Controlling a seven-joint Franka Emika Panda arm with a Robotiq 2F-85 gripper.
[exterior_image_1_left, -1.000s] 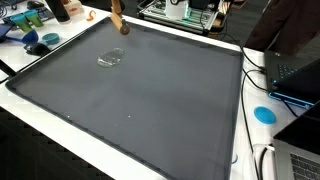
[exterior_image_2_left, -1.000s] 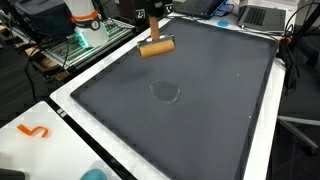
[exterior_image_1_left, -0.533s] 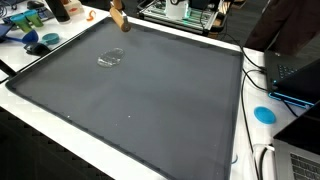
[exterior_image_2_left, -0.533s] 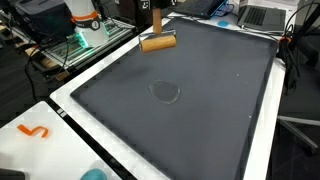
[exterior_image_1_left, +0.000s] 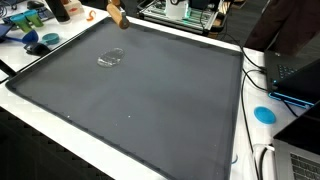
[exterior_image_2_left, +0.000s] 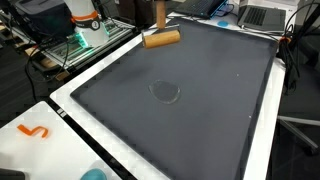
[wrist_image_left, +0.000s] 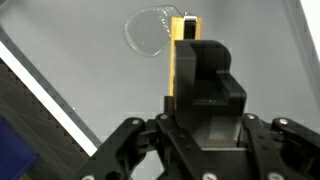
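Under the gripper, a dark mat covers a white table, lab clutter around. Jaws clamp a wooden tool off the mat. Clear dish nearby, outline faint. Arm cropped in both exterior views.

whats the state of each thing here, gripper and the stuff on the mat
gripper: jaws shut on the wooden tool
wooden tool: held in the air, off the mat
clear disc: lying flat on the mat, untouched
grey mat: spread flat
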